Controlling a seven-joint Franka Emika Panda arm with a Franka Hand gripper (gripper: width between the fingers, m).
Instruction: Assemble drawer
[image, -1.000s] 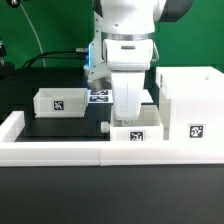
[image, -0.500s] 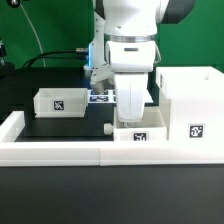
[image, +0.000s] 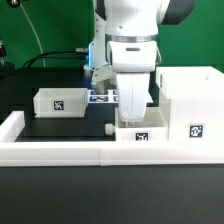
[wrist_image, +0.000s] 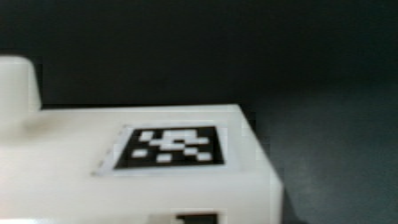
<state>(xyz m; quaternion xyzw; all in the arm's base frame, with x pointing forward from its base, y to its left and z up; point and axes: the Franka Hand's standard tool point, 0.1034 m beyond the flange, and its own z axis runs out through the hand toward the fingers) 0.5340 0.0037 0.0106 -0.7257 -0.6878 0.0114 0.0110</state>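
In the exterior view my gripper (image: 133, 122) reaches straight down into a small white open-top tray (image: 140, 137) that rests against the front rail. The fingers are hidden behind the hand and the tray wall, and they seem closed on the tray's wall. The tall white open-fronted casing (image: 190, 100) stands just to the exterior view's right of this tray. A second small tray (image: 58, 101) sits apart at the exterior view's left. The wrist view is blurred and very close; it shows the held tray's white surface and its tag (wrist_image: 173, 147).
The long low white border rail (image: 60, 150) runs along the front and up the exterior view's left side. The marker board (image: 100, 96) lies behind the gripper. A small white knob is on the exterior view's left side of the held tray.
My gripper and the small tray under it have shifted slightly toward the exterior view's right, closer to the casing. The other tray and the casing have not moved.
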